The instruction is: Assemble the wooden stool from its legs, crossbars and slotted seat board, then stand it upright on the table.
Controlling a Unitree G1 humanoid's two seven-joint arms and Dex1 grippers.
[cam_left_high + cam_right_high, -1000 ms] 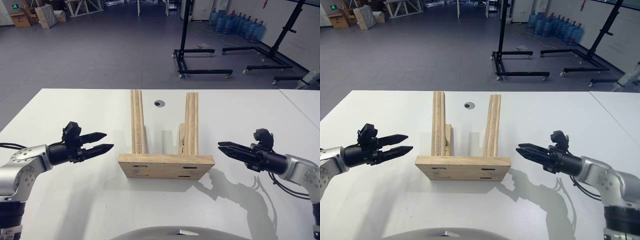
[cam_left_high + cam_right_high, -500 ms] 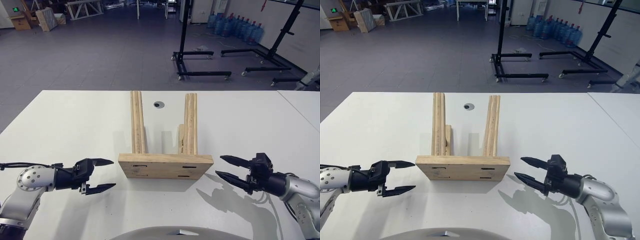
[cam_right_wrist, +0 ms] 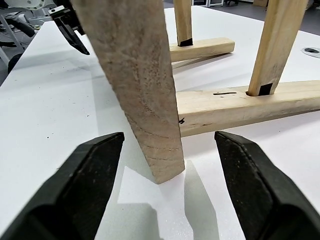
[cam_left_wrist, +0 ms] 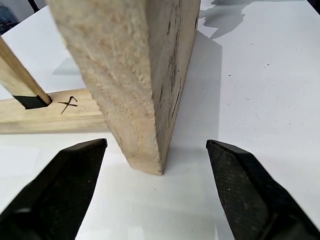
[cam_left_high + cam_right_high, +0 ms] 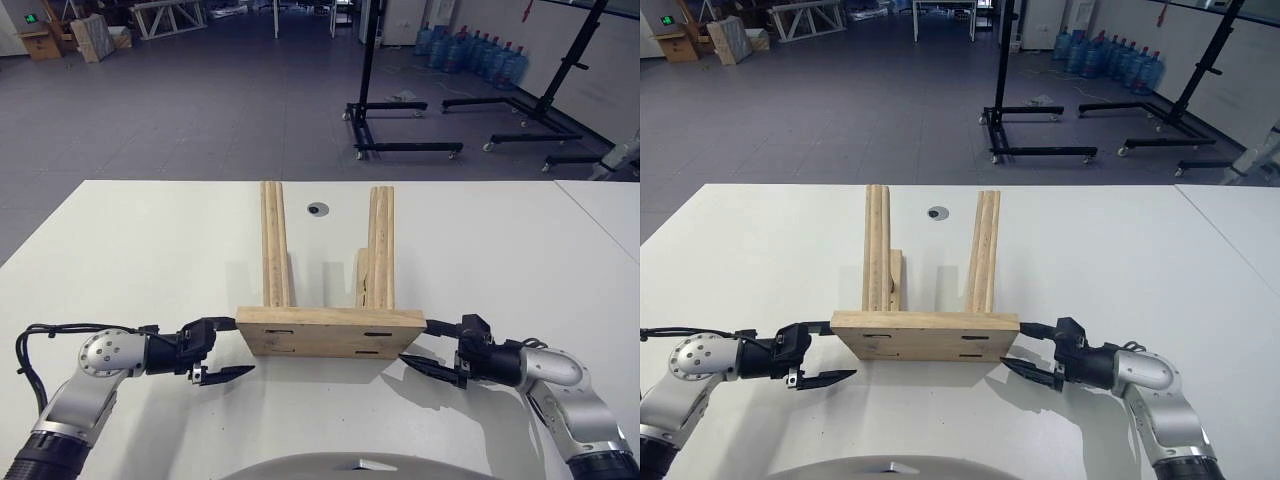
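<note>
Both arms dropped in to the seat board [image 5: 330,332] ends | your left gripper [image 5: 236,346] and right gripper [image 5: 418,341] sat spread, straddling it, not clamped | legs [image 5: 272,240] looked fitted; you had uprighting left

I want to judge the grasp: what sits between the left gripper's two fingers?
The end of the slotted seat board, resting on the white table, with gaps to both fingers; the left wrist view shows it.

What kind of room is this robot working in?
Probably a big workshop or lab hall: black wheeled stands and blue water jugs sit on a wide grey floor behind the white table with the wooden stool.
</note>
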